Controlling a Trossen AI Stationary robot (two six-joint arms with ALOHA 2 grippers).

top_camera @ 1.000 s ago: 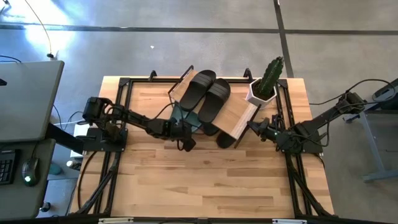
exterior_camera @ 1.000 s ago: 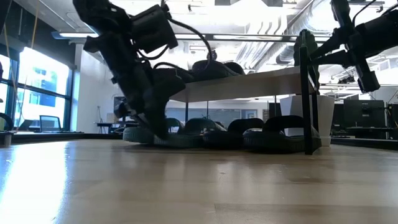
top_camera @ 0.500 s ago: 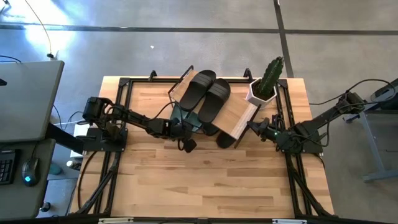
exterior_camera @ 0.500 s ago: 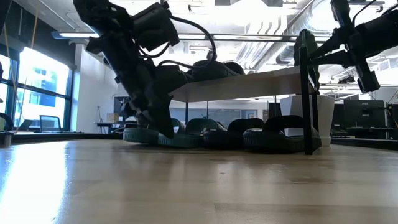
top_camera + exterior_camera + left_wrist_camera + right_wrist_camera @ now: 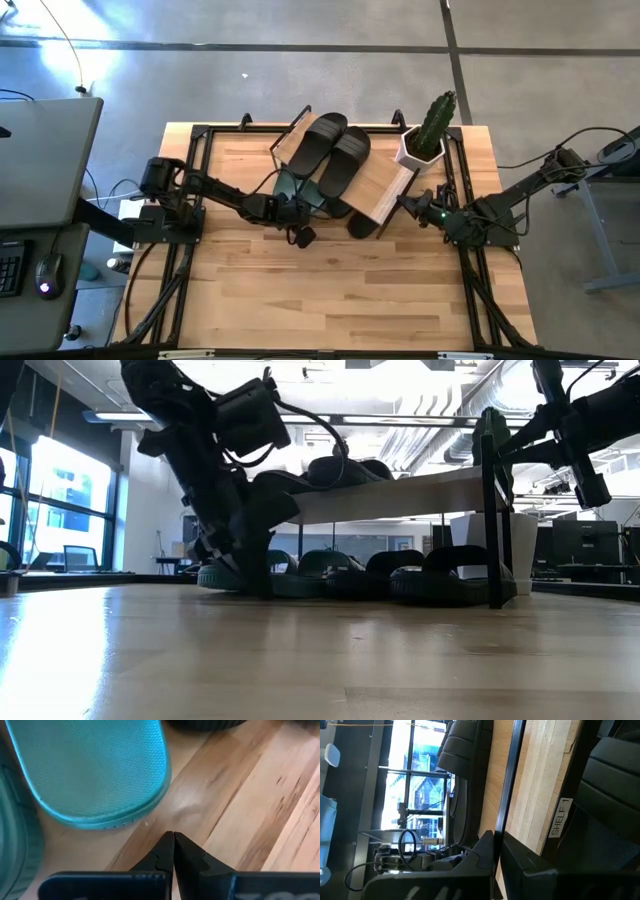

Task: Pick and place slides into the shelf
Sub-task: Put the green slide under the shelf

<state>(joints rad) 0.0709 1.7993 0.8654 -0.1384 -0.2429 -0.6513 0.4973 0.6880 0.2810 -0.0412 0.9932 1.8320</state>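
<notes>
The shelf [image 5: 375,180] is a low rack with a light plank top. Two black slides [image 5: 332,150] lie on that top. Under it, two sage-green slides [image 5: 292,188] and black slides [image 5: 440,575] rest sole-down on the table; one black slide [image 5: 361,223] pokes out toward the near edge. My left gripper [image 5: 300,234] is shut and low over the table, just short of a green slide's rounded end [image 5: 95,775]. My right gripper [image 5: 405,203] is shut and grips the thin black frame at the shelf's right end.
A potted cactus [image 5: 428,135] stands in a white pot at the shelf's right far corner. Black frame rails [image 5: 195,180] run along the table's sides. Bare wooden tabletop [image 5: 330,290] stretches toward the near edge. A desk with a laptop [image 5: 40,160] stands off the table's left.
My left gripper has dipped a little lower, staying shut and low beside the green slide. The slides and the shelf have not moved.
</notes>
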